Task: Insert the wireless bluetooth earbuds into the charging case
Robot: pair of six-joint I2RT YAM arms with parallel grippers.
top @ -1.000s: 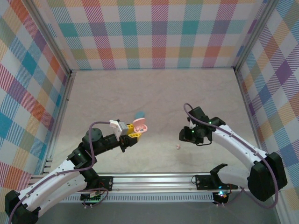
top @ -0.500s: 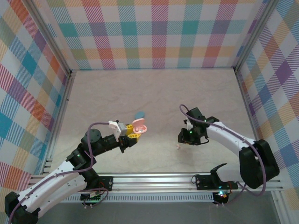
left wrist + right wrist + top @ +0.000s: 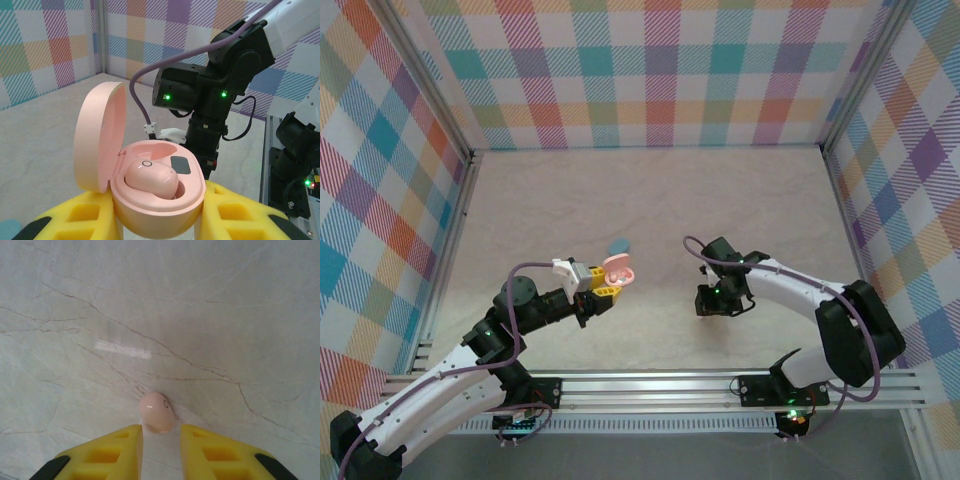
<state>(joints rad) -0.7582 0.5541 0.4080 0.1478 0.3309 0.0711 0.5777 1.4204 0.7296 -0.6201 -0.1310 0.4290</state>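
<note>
View from above of a pale marbled table (image 3: 550, 200) walled in by pastel plaid. The left gripper (image 3: 603, 282), just off centre toward 8 o'clock, is clamped on an open pink charging case (image 3: 620, 270), held clear of the table. Its wrist camera shows the case between yellow fingers (image 3: 80, 217), the lid (image 3: 97, 135) hinged up at 9 o'clock and one pink earbud (image 3: 150, 177) lying in the near well. A small light blue oval case (image 3: 618, 245) lies on the table just beyond, at 12 o'clock from the pink one. The right gripper (image 3: 161, 435) points down at the table toward 4 o'clock from centre. Its yellow fingers stand narrowly apart, and a second pink earbud (image 3: 156, 411) rests on the table at their tips. It is not clear whether the fingers actually pinch it.
</note>
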